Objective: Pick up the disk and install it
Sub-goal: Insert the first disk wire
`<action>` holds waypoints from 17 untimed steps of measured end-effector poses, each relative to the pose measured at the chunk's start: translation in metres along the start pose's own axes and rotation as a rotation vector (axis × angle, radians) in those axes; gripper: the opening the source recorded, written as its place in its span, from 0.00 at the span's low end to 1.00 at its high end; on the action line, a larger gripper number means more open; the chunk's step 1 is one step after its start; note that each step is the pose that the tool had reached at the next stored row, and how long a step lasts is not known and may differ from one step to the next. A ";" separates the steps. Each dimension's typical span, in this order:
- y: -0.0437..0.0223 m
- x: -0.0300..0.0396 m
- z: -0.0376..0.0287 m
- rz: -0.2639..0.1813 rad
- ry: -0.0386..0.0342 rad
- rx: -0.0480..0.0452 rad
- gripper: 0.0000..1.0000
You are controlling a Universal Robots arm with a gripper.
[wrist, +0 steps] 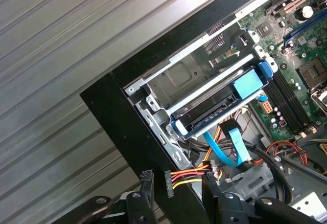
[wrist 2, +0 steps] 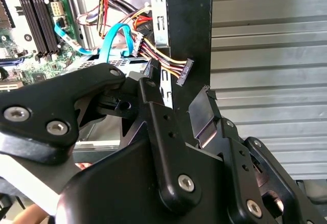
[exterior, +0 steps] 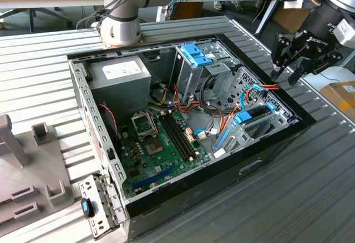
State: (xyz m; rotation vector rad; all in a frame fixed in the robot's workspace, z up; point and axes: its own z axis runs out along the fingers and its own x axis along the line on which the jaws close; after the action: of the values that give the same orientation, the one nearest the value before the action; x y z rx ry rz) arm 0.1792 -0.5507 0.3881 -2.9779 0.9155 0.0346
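Note:
The disk (exterior: 256,111) is a black slab with blue end tabs. It lies in the metal drive bay at the exterior view's right end of the open computer case (exterior: 266,160). In the first wrist view the disk (wrist: 214,109) sits behind its blue rail inside the bay. My black gripper (exterior: 284,77) hangs open above the case's right wall, apart from the disk and holding nothing. In both wrist views the gripper (wrist: 176,183) (wrist 2: 179,86) has one finger on each side of the black case wall, close to a loose power plug (wrist: 168,177) on coloured wires.
A tall grey cage with a blue latch (exterior: 195,54) stands mid-case. The motherboard (exterior: 161,143) and power supply (exterior: 119,74) fill the exterior view's left part. Blue cables (wrist: 227,152) curl beside the bay. The arm's base (exterior: 119,29) stands behind the case, and a cardboard box (exterior: 341,96) lies at the right.

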 end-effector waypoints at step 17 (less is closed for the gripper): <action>-0.0043 0.0069 0.0055 -0.071 -0.0012 -0.0022 0.50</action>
State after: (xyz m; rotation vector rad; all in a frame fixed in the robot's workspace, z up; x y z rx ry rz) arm 0.1873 -0.5508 0.3825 -3.0094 0.8096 0.0360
